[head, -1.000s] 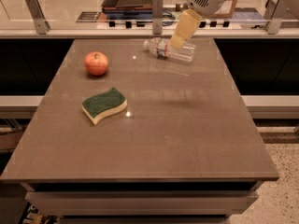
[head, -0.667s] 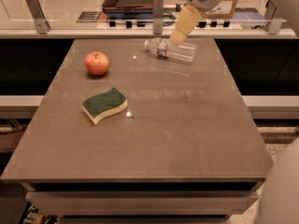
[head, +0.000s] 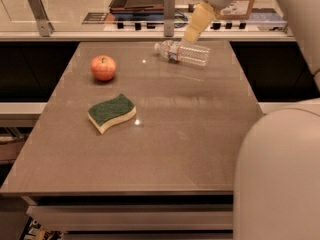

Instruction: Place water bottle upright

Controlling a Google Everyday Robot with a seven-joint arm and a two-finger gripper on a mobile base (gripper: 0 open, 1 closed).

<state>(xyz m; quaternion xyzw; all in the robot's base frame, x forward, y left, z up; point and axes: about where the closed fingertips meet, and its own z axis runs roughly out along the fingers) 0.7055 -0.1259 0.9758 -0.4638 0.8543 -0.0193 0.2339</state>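
Gripper [head: 189, 36]: tip has stayed at about the same height since a second ago, now just above the lying water bottle [head: 184, 53] | My arm housing [head: 280, 174]: out of view a second ago, since swung in, now a large pale mass well below the gripper and to its right

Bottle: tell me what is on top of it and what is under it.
The tool hangs right over the bottle, which lies on its side on the table. The tool's tip covers the contact spot, so touching cannot be told.
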